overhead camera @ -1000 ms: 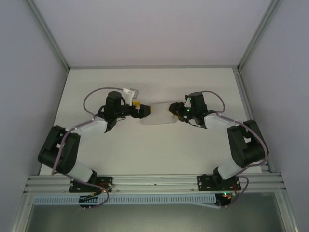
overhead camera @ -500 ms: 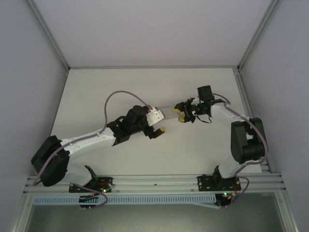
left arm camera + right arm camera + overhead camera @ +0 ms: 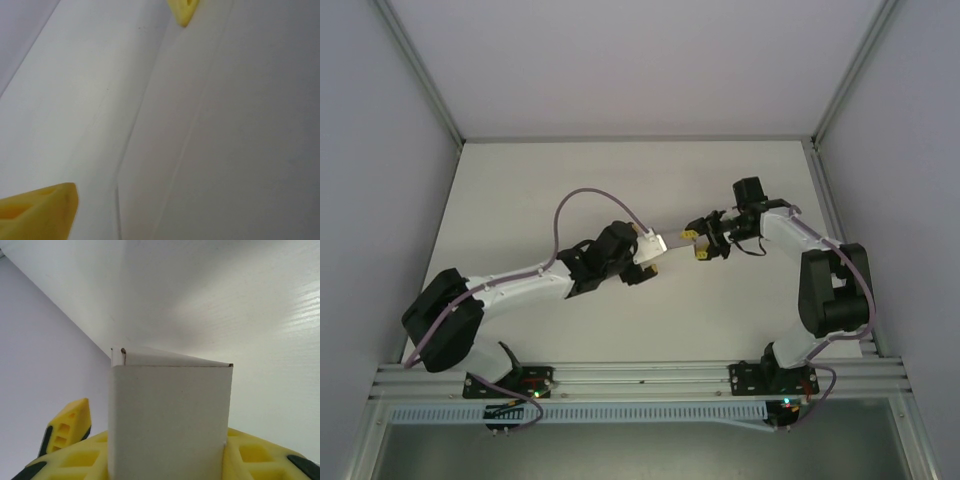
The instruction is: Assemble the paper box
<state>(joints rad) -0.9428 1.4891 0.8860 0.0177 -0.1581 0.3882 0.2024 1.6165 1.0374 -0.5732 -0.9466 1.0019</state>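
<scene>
White table [image 3: 620, 180], mid-frame: box [image 3: 170, 415], clamped in R gripper [image 3: 696, 245]. L gripper [image 3: 646, 268] jaws wide apart over its panel. Advice: R grip firm; L to press along crease, not crush.

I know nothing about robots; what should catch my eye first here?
Two arms reach in from either side of the white table, the left fingers and right fingers almost meeting at its middle. Up close in the right wrist view, those bright yellow right fingers flank a plain white paper box.
</scene>
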